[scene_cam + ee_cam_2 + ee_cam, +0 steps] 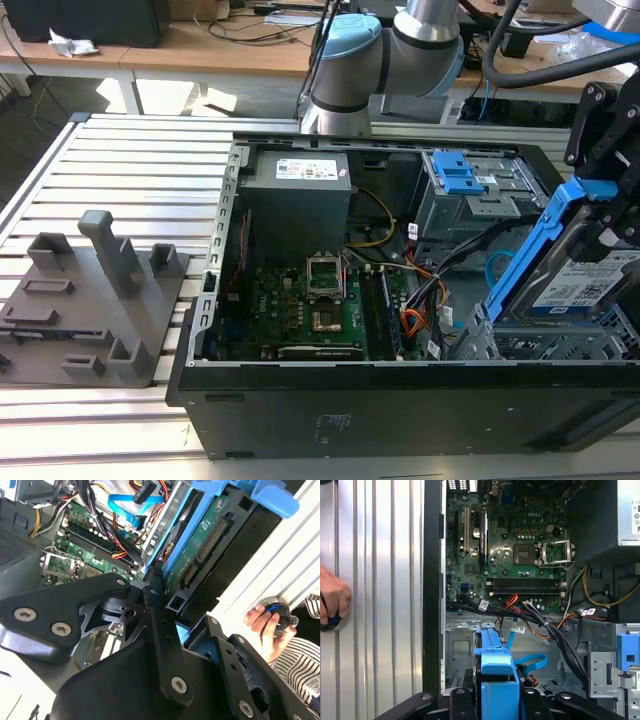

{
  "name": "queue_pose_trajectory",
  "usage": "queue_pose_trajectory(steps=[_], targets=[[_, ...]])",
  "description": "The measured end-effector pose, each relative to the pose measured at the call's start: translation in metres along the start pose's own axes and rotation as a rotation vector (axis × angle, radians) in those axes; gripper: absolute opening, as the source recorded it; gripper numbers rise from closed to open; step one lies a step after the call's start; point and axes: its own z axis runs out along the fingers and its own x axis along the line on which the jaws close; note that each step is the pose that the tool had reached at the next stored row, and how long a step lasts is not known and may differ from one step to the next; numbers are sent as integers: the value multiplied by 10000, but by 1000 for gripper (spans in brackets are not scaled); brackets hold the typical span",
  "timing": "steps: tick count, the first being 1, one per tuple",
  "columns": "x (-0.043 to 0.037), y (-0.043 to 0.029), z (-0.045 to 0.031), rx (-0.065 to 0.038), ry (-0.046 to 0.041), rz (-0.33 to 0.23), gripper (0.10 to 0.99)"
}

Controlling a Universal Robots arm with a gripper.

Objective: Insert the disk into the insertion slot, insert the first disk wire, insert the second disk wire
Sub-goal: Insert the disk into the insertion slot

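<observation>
The disk (585,285), a grey drive with a white label in a bright blue carrier, hangs tilted over the exterior view's right end of the open computer case. My gripper (612,205) is shut on its upper end. Right below its lower edge stands the insertion slot (540,345), a silver perforated cage. In the second wrist view the disk's (200,545) green circuit board faces the camera, with my black fingers (155,610) closed on the carrier. The first wrist view has the blue carrier (495,665) between the fingers (457,696), over the silver cage (460,645). A loose blue flat cable (530,660) lies beside the cage.
A grey cage with a blue latch (460,180), the power supply (300,190) and the motherboard (300,300) fill the case. Bundled wires (555,630) cross near the slot. A grey fixture (90,300) sits on the slatted table. A person's hand (332,600) rests on a round object outside the case.
</observation>
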Motion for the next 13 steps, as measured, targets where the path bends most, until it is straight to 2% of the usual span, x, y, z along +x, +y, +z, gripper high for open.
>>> queue_pose_trajectory(steps=[5,13], targets=[[-8,-19,65,-3,-5,87,361],[-9,-31,231,-8,-6,140,361]])
